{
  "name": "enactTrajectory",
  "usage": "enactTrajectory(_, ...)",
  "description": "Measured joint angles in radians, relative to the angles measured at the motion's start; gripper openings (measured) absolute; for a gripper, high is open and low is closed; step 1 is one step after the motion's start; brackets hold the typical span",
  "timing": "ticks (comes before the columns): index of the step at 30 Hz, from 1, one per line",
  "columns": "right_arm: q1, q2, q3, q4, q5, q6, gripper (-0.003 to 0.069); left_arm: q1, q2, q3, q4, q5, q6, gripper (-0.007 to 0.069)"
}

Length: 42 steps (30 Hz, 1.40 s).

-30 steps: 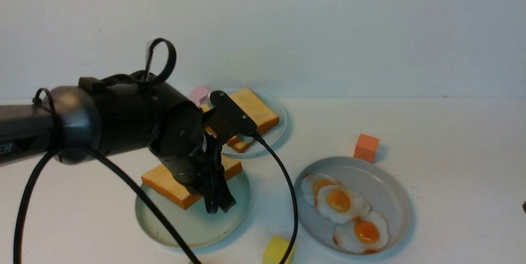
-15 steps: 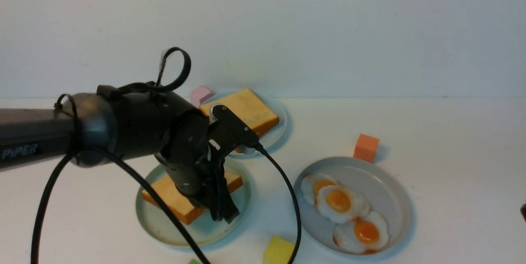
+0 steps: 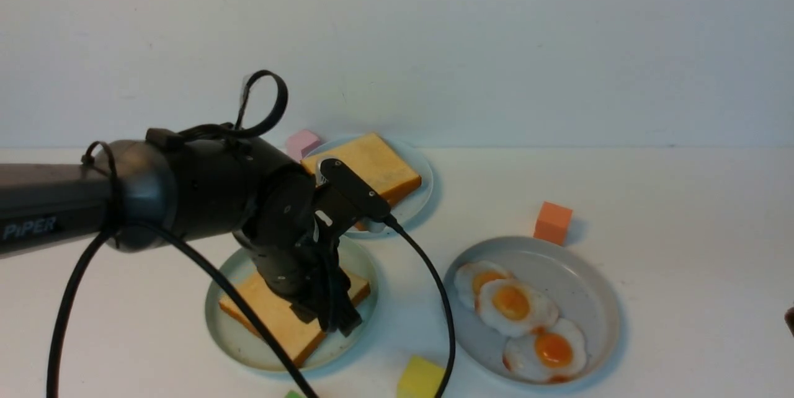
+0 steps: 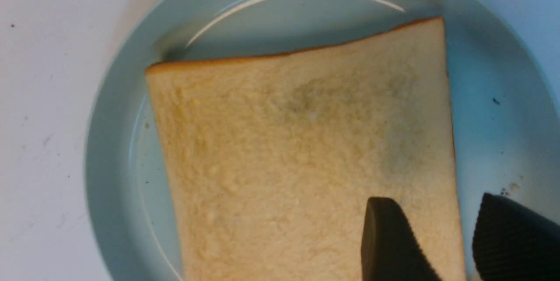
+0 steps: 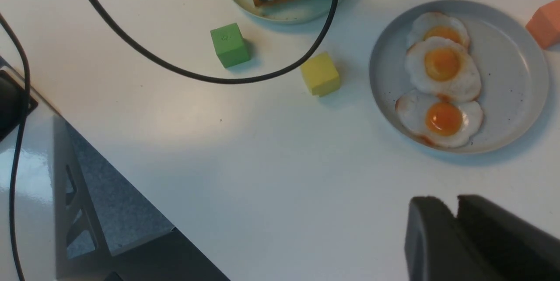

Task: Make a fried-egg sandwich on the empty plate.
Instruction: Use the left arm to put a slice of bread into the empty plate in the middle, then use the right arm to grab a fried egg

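A single toast slice point(image 3: 273, 317) lies flat on the mint-green plate point(image 3: 236, 348); no fried-egg sandwich is in view. My left gripper point(image 3: 338, 323) hangs low over the slice's right edge. In the left wrist view the jaws point(image 4: 437, 211) stand apart, one finger over the toast point(image 4: 297, 149), the other over the bare plate point(image 4: 113, 141). Three fried eggs point(image 3: 512, 302) lie on a grey plate point(image 3: 595, 286). My right gripper point(image 5: 455, 204) is slightly open and empty, above the table near the eggs point(image 5: 442, 64).
A second toast slice point(image 3: 372, 165) sits on the pale blue plate point(image 3: 422, 199) at the back. Cubes lie about: pink point(image 3: 302, 142), orange point(image 3: 552, 221), yellow point(image 3: 419, 378), green point(image 5: 229, 44). The left arm's cable point(image 3: 434, 299) hangs between the plates.
The toast slice went from tilted in my left gripper to lying flat on the mint-green plate. The left gripper lowered, then let go of it.
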<state>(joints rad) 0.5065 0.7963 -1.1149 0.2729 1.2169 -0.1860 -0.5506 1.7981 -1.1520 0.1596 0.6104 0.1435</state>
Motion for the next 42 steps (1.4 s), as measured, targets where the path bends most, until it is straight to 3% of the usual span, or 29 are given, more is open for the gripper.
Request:
enactTrajectory(4, 0.0, 0.002, 0.0, 0.0, 0.0, 0.003, 0.0121, 0.0, -0.016, -0.02, -0.031, 0.05, 0.0, 0.0365)
enactTrajectory(6, 0.0, 0.015, 0.0, -0.002, 0.0, 0.016, 0.0123, 0.0, -0.059, -0.046, -0.082, 0.099, -0.012, 0.0351)
enactTrajectory(8, 0.0, 0.042, 0.0, -0.011, 0.0, 0.024, 0.0124, 0.0, -0.127, -0.069, -0.145, 0.131, -0.033, 0.03)
enactTrajectory(13, 0.0, 0.181, 0.0, -0.031, -0.011, 0.043, 0.0127, 0.0, -0.386, -0.074, -0.305, 0.121, -0.011, 0.0048)
enactTrajectory(15, 0.0, 0.259, 0.0, -0.034, -0.022, 0.049, 0.0127, 0.0, -0.512, -0.053, -0.336, 0.095, 0.006, -0.0013)
enactTrajectory(22, 0.001, 0.469, 0.0, -0.004, -0.105, 0.053, 0.0127, 0.0, -0.883, 0.144, -0.415, 0.079, 0.029, -0.0013)
enactTrajectory(31, 0.019, 0.723, 0.0, -0.013, -0.236, 0.05, 0.0143, 0.0, -1.385, 0.531, -0.478, -0.129, 0.059, -0.0013)
enactTrajectory(34, 0.051, 0.786, 0.0, -0.085, -0.292, 0.05, 0.0172, 0.0, -1.452, 0.575, -0.507, -0.168, 0.058, -0.0013)
enactTrajectory(36, 0.08, 0.835, 0.0, -0.161, -0.335, 0.063, 0.023, 0.0, -1.47, 0.589, -0.535, -0.185, 0.056, -0.0013)
enactTrajectory(39, 0.108, 0.882, -0.002, -0.248, -0.386, 0.103, 0.0335, 0.0, -1.469, 0.595, -0.563, -0.189, 0.056, -0.0013)
enactTrajectory(42, 0.114, 0.927, -0.003, -0.314, -0.444, 0.139, 0.0483, 0.0, -1.468, 0.595, -0.584, -0.19, 0.056, -0.0013)
